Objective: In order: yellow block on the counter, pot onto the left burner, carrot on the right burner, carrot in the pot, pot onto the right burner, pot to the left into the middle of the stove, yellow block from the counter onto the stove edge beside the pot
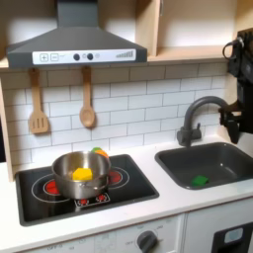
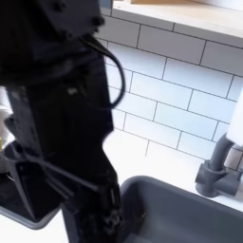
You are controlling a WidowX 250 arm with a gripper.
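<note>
In the first exterior view the yellow block (image 1: 82, 174) sits inside the pot (image 1: 80, 174) on the stove (image 1: 40, 204), the carrot (image 1: 99, 152) just behind, while the gripper's (image 1: 242, 117) opening seemingly can't be judged at the right edge.

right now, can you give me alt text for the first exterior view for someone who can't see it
A steel pot holding a yellow block sits in the middle of a black stove on a toy kitchen's white counter. A carrot peeks out behind the pot. A grey sink with a faucet is on the right, the black robot arm above it.
</note>
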